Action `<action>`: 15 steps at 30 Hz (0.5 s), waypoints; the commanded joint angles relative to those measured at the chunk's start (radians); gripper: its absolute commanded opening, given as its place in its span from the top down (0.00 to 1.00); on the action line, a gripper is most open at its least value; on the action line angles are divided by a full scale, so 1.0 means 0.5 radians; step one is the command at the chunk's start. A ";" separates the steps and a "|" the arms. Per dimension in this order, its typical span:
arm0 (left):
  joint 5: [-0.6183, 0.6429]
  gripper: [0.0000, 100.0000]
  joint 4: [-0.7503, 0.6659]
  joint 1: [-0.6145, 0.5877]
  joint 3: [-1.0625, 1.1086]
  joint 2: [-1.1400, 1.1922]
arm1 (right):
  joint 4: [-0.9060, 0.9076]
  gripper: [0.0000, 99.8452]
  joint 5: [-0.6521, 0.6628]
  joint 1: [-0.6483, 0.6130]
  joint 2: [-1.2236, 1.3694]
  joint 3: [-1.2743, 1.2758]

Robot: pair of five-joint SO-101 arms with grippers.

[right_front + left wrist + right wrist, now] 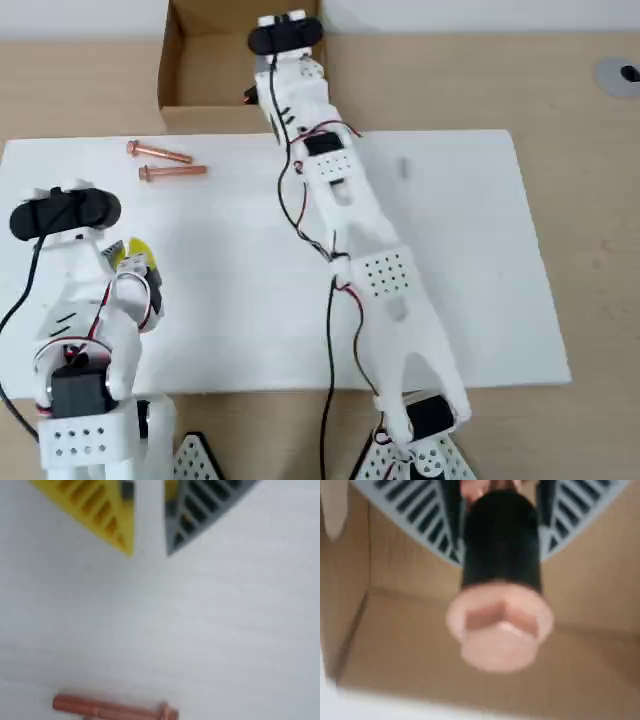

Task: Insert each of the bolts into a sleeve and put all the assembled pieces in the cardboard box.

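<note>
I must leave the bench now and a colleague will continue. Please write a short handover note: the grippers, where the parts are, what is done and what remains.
Right gripper: shut on a black sleeve with a bolt in it. The bolt head sticks out past the fingertips, over the inside of the cardboard box.
Left gripper: open, holding nothing, above the white board.
Loose bolts: two lie on the board near the box.
Done: one bolt is sleeved and at the box, not yet released.
Left: release it, then sleeve and box the two loose bolts.
</note>
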 commanded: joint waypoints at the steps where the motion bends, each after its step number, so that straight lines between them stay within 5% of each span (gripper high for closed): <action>1: 0.006 0.94 -0.037 -0.018 -0.025 0.002 | 0.117 0.99 0.018 0.063 0.075 -0.391; 7: 0.006 0.94 -0.037 -0.015 -0.028 0.002 | 0.264 0.97 0.018 0.081 0.229 -0.661; 15: 0.006 0.94 -0.028 -0.015 -0.055 0.002 | 0.537 0.72 0.015 0.078 0.238 -0.806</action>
